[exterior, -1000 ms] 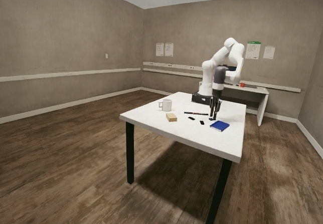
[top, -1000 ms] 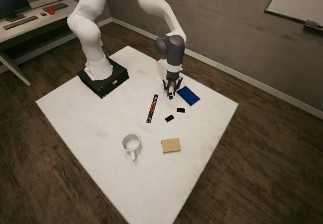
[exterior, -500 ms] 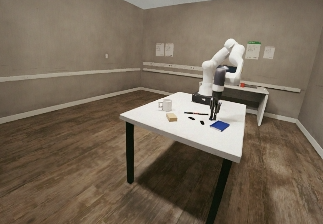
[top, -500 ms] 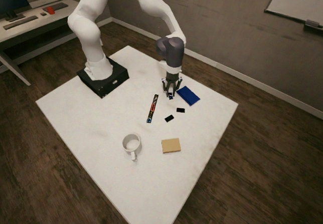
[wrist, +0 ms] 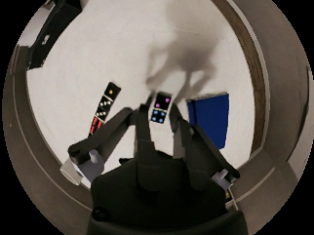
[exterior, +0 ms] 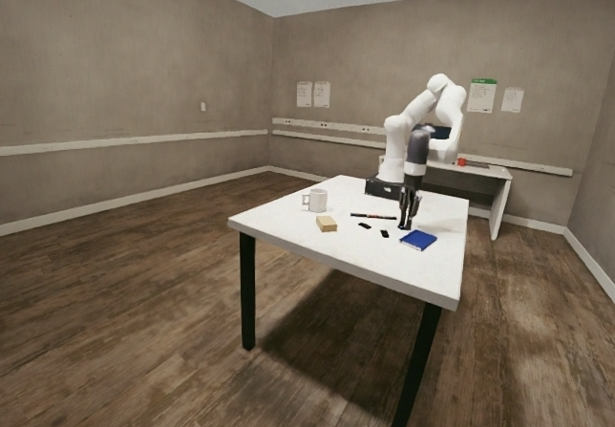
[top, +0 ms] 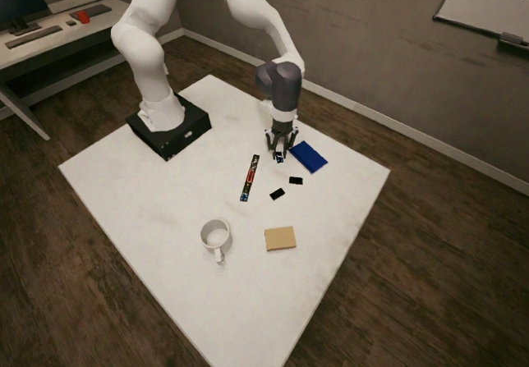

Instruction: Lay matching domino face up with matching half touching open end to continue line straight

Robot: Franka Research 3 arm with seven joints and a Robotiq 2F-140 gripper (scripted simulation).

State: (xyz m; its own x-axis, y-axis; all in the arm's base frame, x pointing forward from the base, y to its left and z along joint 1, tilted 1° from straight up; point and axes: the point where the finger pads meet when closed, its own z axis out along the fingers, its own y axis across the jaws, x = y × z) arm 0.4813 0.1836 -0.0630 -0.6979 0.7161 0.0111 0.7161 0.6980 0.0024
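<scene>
The line of dominoes [top: 250,176] [exterior: 372,216] [wrist: 103,106] lies face up. Its end nearer the robot base shows one yellow pip in the wrist view; the other end is blue, its count unclear. A face-up domino [top: 278,158] [wrist: 159,111] with two pink pips on one half and several blue on the other lies between my fingertips. My gripper [top: 279,155] [exterior: 404,226] [wrist: 160,106] points down, partly open around it, without a clear grip. Two face-down black dominoes lie apart from the line, one [top: 296,181] [exterior: 384,233] nearer the book, the other [top: 277,194] [exterior: 364,225] nearer the tan block.
A blue book [top: 309,157] [exterior: 418,240] [wrist: 210,120] lies close beside my gripper, on the side away from the line. A white mug [top: 215,236] [exterior: 317,200] and a tan block [top: 280,238] [exterior: 326,224] stand beyond the line's blue end.
</scene>
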